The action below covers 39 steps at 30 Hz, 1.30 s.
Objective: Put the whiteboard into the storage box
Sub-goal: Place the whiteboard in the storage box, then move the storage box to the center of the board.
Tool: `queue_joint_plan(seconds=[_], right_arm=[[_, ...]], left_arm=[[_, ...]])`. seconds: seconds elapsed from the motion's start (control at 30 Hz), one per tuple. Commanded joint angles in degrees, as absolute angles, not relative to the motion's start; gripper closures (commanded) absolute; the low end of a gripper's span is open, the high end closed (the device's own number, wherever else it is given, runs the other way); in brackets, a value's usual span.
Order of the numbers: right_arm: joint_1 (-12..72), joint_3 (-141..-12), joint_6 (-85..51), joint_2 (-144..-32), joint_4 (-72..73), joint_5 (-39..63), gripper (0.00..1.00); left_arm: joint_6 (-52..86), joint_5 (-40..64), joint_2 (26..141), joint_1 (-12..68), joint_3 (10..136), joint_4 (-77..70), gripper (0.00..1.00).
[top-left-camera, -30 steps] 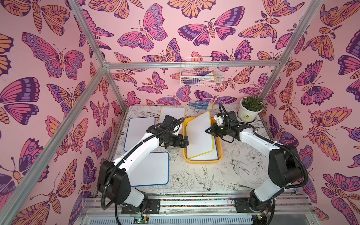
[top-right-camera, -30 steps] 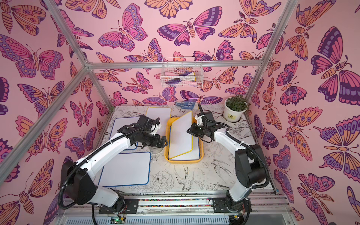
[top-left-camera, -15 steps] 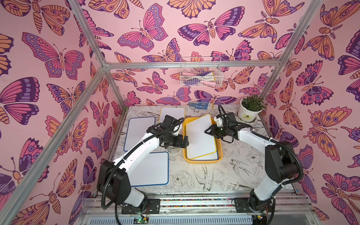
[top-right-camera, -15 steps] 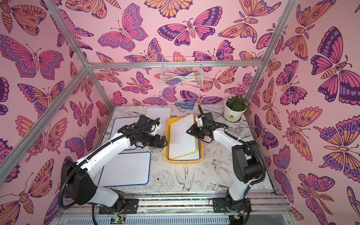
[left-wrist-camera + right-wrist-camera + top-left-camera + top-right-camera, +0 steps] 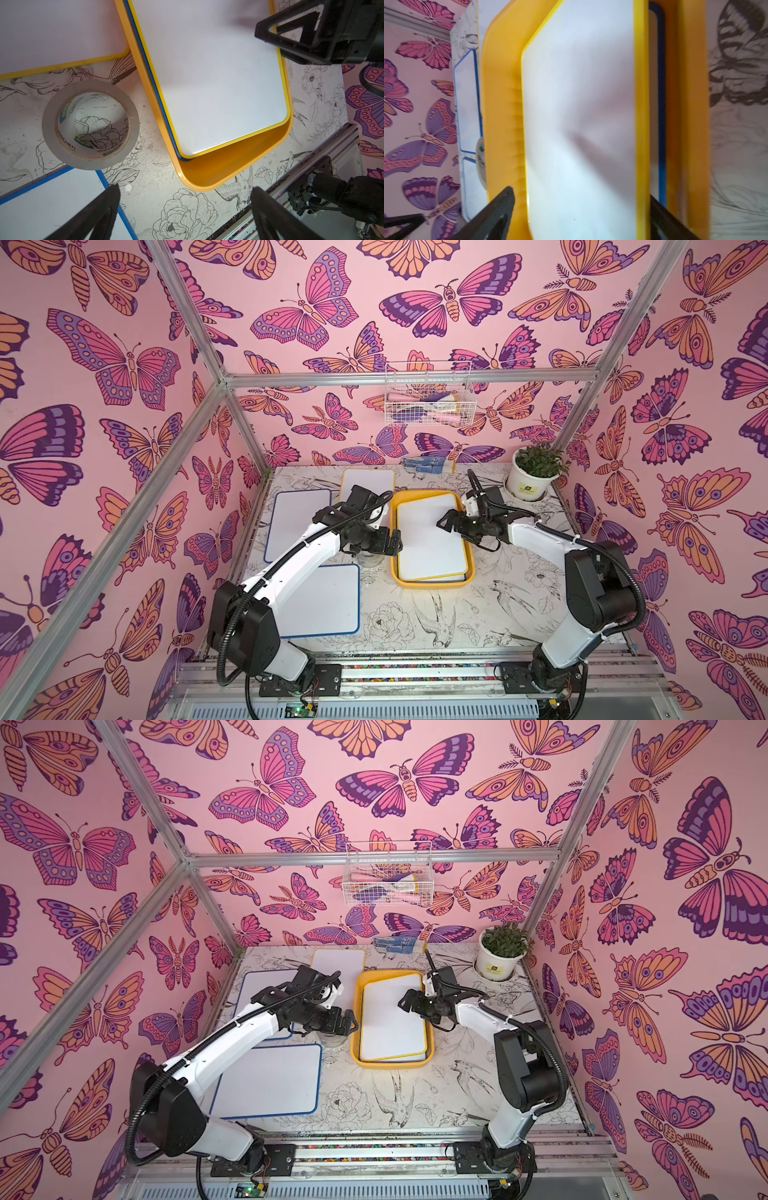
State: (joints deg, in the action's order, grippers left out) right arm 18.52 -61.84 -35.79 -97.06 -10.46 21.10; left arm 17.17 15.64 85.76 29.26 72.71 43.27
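Nearest, a blue-framed board (image 5: 320, 599) lies flat on the table (image 5: 519, 614), with a tape roll (image 5: 51, 126) just beyond it. Then comes the storage box (image 5: 432, 583). The whiteboard (image 5: 430, 543) lies inside it, plain white face up, with a thin yellow frame and rounded corners, slightly skewed atop a blue-edged board (image 5: 662, 104). The left gripper (image 5: 395, 538) is beside the box, jaws spread wide and empty. The right gripper (image 5: 442, 524) is over the whiteboard's right edge, jaws wide apart, gripping nothing. A potted plant (image 5: 536, 472) stands farthest
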Motion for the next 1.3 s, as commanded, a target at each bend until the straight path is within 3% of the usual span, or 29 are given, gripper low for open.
queue_joint_plan(seconds=[0.0,0.57,0.8,1.27], right_arm=[[18.7,-60.2,-33.6,-92.6,-10.1,16.0,0.01],[20.5,-48.7,-32.2,-76.2,-10.1,-6.1,0.02],[20.6,-41.0,-33.0,-65.1,-10.5,-8.2,0.03],[20.6,-38.0,-33.6,-50.8,-19.9,-10.1,0.04]], left_arm=[[18.2,16.2,87.4,28.8,71.7,43.1,0.0],[28.3,5.8,94.9,33.0,75.2,39.7,0.0],[29.9,4.8,101.9,33.1,80.4,35.6,0.0],[28.5,7.7,117.3,32.7,93.2,34.9,0.0]])
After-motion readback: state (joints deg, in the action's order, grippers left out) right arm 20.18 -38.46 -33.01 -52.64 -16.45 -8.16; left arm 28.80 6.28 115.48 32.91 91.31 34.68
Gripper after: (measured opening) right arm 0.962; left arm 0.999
